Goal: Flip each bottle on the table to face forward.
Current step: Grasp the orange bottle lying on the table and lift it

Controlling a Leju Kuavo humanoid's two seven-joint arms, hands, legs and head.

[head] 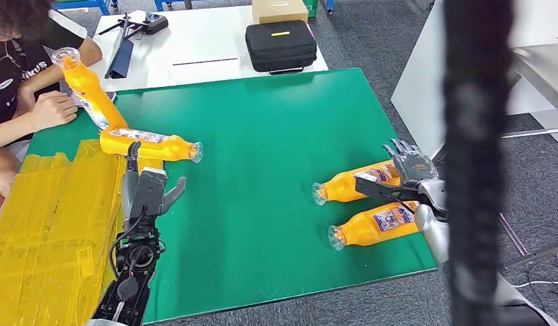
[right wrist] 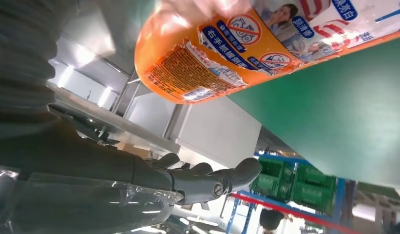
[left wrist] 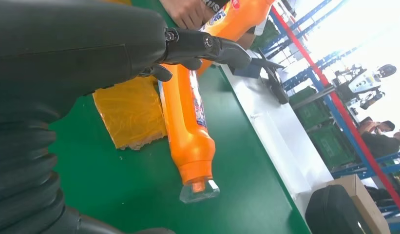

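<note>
- Green table [head: 262,170]: a green mat covers the work surface; the left end carries a patch of yellow tape [head: 51,224]. A white table [head: 194,47] stands beyond the far edge.
- Person [head: 24,75]: seated at the far left corner, one hand resting beside a bottle standing upright, cap end up and base down at the mat.
- Black case [head: 281,45]: on the white table, beside a cardboard box [head: 279,10].
- Left bottle [head: 150,145]: orange, lying on its side near the far left of the mat, clear cap pointing right. In the left wrist view it lies partly on the yellow tape and partly on the green.
- Right far bottle [head: 351,183]: orange, on its side near the right edge, cap pointing left.
- Right near bottle [head: 374,226]: orange, on its side just beside and nearer than the other, cap pointing left (label side up).
- Left hand [head: 148,187]: above the mat just short of the left bottle, fingers apart and holding nothing. The thumb sticks out to the right; one dark finger reaches toward the bottle's body, contact cannot be confirmed.
- Right hand [head: 405,173]: at the base ends of the two right bottles, fingers spread. Whether it grips the right far bottle cannot be told; the right wrist view shows a labelled bottle base close over the thumb, with a gap visible.
</note>
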